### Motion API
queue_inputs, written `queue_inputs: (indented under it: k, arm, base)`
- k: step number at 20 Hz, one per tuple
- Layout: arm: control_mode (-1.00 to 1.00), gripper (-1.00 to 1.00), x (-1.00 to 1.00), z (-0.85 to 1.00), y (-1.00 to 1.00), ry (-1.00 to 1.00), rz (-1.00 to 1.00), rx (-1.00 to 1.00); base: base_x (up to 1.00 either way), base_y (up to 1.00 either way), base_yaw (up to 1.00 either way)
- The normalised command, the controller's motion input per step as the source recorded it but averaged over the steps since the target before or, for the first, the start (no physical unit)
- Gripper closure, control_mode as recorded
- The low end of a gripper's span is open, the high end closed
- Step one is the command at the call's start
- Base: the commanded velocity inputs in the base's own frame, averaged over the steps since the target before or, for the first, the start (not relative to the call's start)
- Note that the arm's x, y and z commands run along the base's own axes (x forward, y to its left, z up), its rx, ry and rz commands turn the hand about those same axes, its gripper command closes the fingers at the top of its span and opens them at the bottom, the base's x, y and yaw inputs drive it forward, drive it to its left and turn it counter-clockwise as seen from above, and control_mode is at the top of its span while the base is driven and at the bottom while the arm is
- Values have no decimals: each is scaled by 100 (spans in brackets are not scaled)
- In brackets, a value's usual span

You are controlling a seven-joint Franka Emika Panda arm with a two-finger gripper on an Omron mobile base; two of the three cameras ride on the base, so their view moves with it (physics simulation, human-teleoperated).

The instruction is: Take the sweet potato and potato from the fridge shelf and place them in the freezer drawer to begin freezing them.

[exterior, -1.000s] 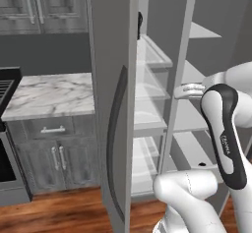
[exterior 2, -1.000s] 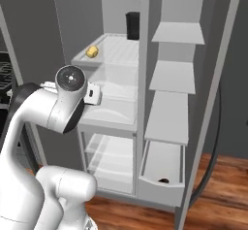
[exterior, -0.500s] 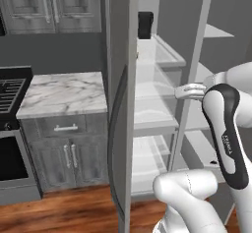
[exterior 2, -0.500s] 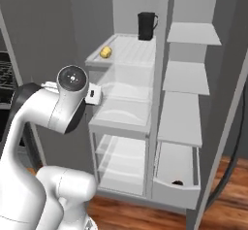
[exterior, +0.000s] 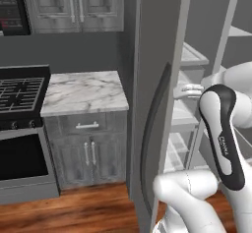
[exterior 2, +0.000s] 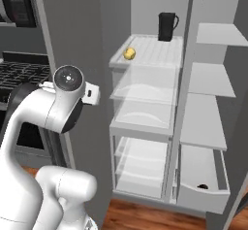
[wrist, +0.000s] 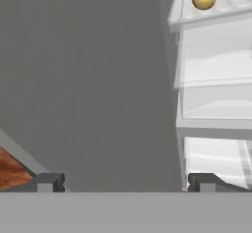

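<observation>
Potato (exterior 2: 129,54): yellow, near front edge of fridge shelf (exterior 2: 155,52); black jug (exterior 2: 166,26) behind; gripper (wrist: 125,182) jaws spread wide, grasping nothing; freezer drawer (exterior 2: 201,195) pulled out.

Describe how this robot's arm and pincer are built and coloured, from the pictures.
The arm is made of rounded glossy white shells with dark grey bands at the joints; one dark band bears small lettering, too fine to read. A round dark cap with a centre dot closes one joint. The pincer ends in two small, blocky dark grey fingertips. No loose cables show.
</observation>
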Motion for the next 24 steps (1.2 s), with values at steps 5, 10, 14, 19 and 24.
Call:
queue_inputs:
  k: [5, 10, 14, 19, 24]
  arm:
    - [100, -100, 0, 0, 0, 0, 0, 0]
    - [100, -100, 0, 0, 0, 0, 0, 0]
    - [100, -100, 0, 0, 0, 0, 0, 0]
    - [100, -100, 0, 0, 0, 0, 0, 0]
    - [100, -100, 0, 0, 0, 0, 0, 0]
  base:
    - [-60, -34, 0]
    - [-27, -30, 0]
    - [10, -70, 0]
    - [0, -83, 0]
    - [1, -46, 0]
